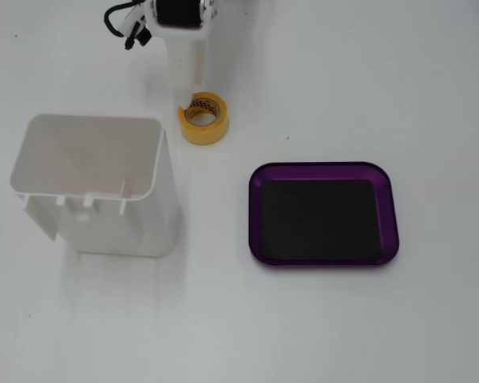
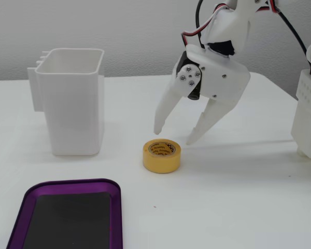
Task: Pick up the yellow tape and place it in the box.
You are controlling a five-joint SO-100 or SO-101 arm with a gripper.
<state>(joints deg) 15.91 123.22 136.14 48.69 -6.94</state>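
The yellow tape (image 1: 205, 120) (image 2: 161, 155) lies flat on the white table, a small ring with a printed core. My white gripper (image 1: 188, 94) (image 2: 174, 136) hangs open a little above and behind it, with nothing between its fingers. In the side fixed view one fingertip is over the roll's far left edge and the other is off to its right, and neither touches the roll. The box, a shallow purple tray (image 1: 323, 167) (image 2: 67, 183) with a black base, sits apart from the tape with nothing in it.
A tall white open-top container (image 1: 96, 187) (image 2: 75, 104) stands beside the tape, close to the gripper's side. A white block of hardware (image 2: 310, 116) sits at the right edge of the side fixed view. Black cables (image 1: 124, 24) hang by the arm.
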